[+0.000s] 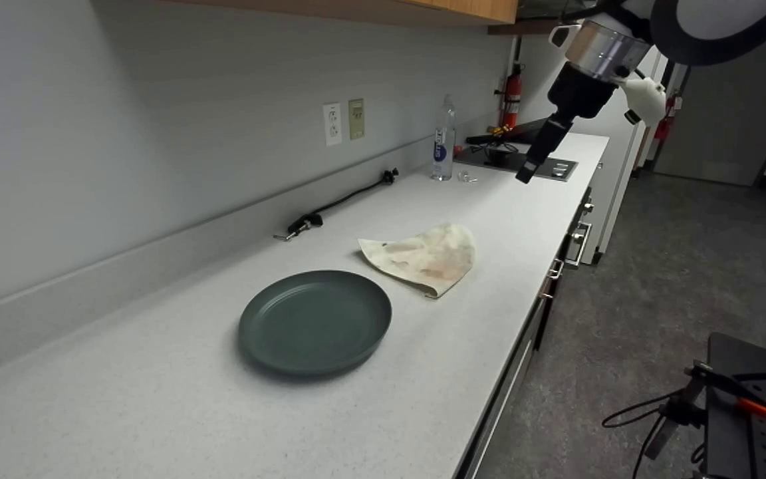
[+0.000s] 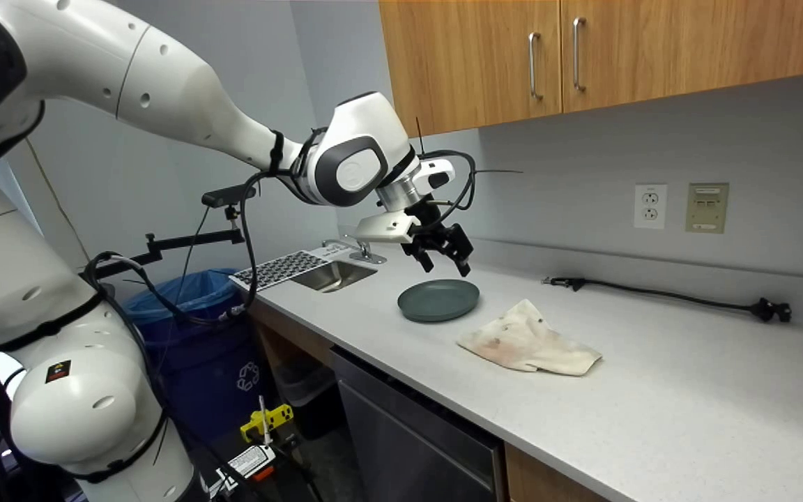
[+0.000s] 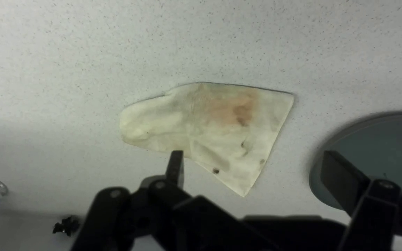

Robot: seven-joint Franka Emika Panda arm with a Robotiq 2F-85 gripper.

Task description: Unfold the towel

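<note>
The towel (image 1: 426, 256) is a cream, wrinkled cloth with reddish-tan stains, lying on the white counter. It also shows in an exterior view (image 2: 530, 341) and in the wrist view (image 3: 204, 122). Its outline is uneven, with a pointed corner at one end and a rounded, folded-looking end at the other. My gripper (image 3: 253, 157) is open and empty, its two fingers wide apart. It hangs well above the counter in both exterior views (image 1: 527, 174) (image 2: 447, 267) and touches nothing. In the wrist view the left fingertip overlaps the towel's lower edge.
A round dark green plate (image 1: 316, 322) lies beside the towel. A black flexible arm with clamp (image 1: 350, 199) runs along the wall. A clear bottle (image 1: 445, 143) and a cooktop (image 1: 549, 166) stand farther along. A sink (image 2: 335, 277) and overhead cabinets (image 2: 471, 63) also show.
</note>
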